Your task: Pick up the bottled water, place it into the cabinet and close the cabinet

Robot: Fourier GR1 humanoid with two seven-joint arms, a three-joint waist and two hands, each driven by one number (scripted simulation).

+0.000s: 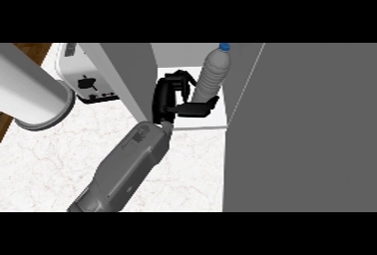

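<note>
The bottled water (212,72) is a clear ribbed bottle with a blue cap. It is held tilted inside the open cabinet (193,127). My left hand (168,97) reaches into the cabinet on a grey forearm that rises from the lower edge. Its fingers (177,78) arc beside the bottle's left side and its thumb (197,107) stretches across the bottle's foot, hiding the base. The bottle is held between the fingers and thumb. My right hand does not show.
A grey cabinet door (309,129) stands open and fills the right side. A grey panel (129,79) bounds the cabinet's left. A white toaster (88,87) sits behind on the marble counter (44,164). A large pale cylinder (33,92) crosses the upper left.
</note>
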